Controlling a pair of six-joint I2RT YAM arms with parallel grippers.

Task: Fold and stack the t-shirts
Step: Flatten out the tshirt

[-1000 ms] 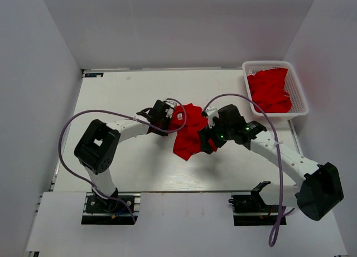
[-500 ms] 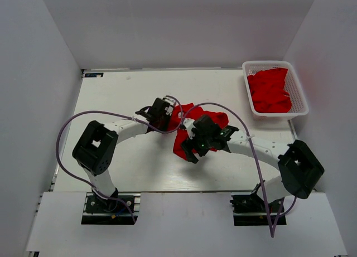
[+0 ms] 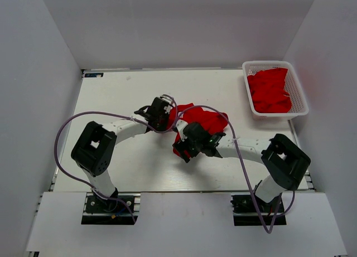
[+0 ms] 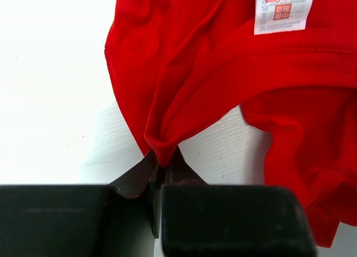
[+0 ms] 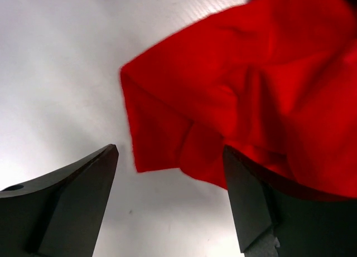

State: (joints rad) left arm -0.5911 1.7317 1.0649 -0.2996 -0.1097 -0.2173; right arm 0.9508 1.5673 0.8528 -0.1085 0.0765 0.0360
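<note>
One red t-shirt (image 3: 205, 119) lies crumpled in the middle of the table. My left gripper (image 3: 167, 113) is at its left edge, shut on a pinched fold of the cloth (image 4: 163, 148). The left wrist view shows the shirt (image 4: 223, 73) with its white label (image 4: 280, 9) lying away from the jaws (image 4: 163, 159). My right gripper (image 3: 186, 151) hovers open over the shirt's near left corner. In the right wrist view that corner (image 5: 167, 134) lies between the spread fingers (image 5: 83, 195), which do not touch it. More red t-shirts (image 3: 269, 91) lie heaped in the basket.
The white lattice basket (image 3: 301, 98) stands at the table's far right corner. The white table (image 3: 122, 90) is bounded by grey walls at the back and both sides. Purple cables loop over both arms.
The right arm has moved a little left and down, bringing its open gripper to its near left corner. The left gripper has kept its hold in place.
</note>
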